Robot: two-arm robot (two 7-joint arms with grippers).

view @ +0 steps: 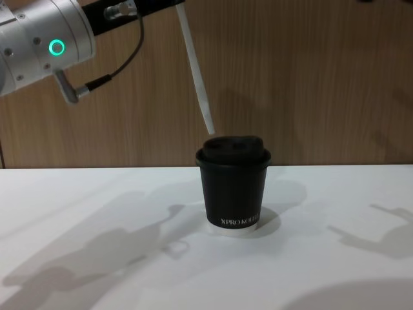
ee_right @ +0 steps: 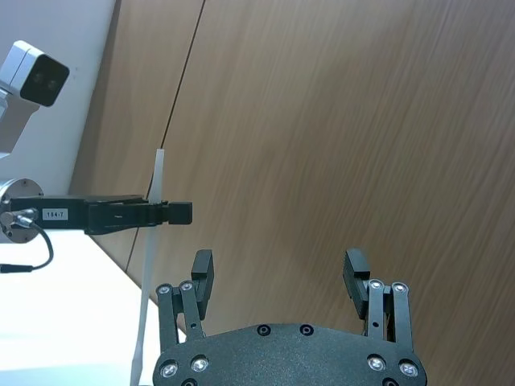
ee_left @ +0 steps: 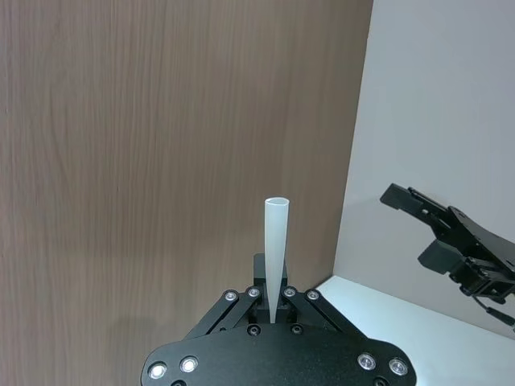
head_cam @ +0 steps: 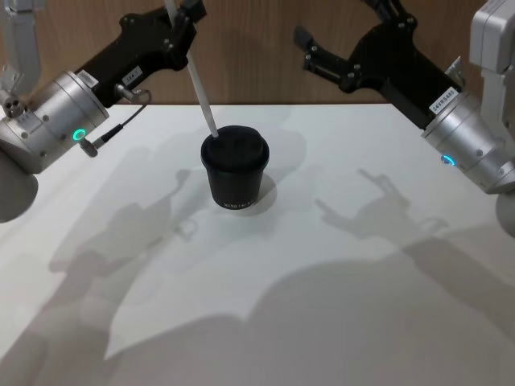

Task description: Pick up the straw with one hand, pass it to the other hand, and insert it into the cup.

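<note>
"What's the left gripper (head_cam: 183, 18) doing?"

"It's up high at the back, on the left. Its fingers (ee_left: 299, 297) are pinching the straw (head_cam: 201, 95)."

"Is the straw straight up?"

"No, it leans. The top is in the gripper and the bottom end points down to the right, at the cup (head_cam: 234, 167)."

"Is the straw in the cup?"

"From the front, its tip hangs just above the lid, near the lid's left edge. From above, the tip looks like it meets the lid. I can't tell if it touches."

"Where's the cup?"

"It stands in the middle of the white table (head_cam: 306, 273), lid on."

"And the right gripper (head_cam: 326, 56)?"

"Up high at the back right, well away from the cup. Its fingers (ee_right: 202, 268) are spread wide, with nothing between them."
</note>
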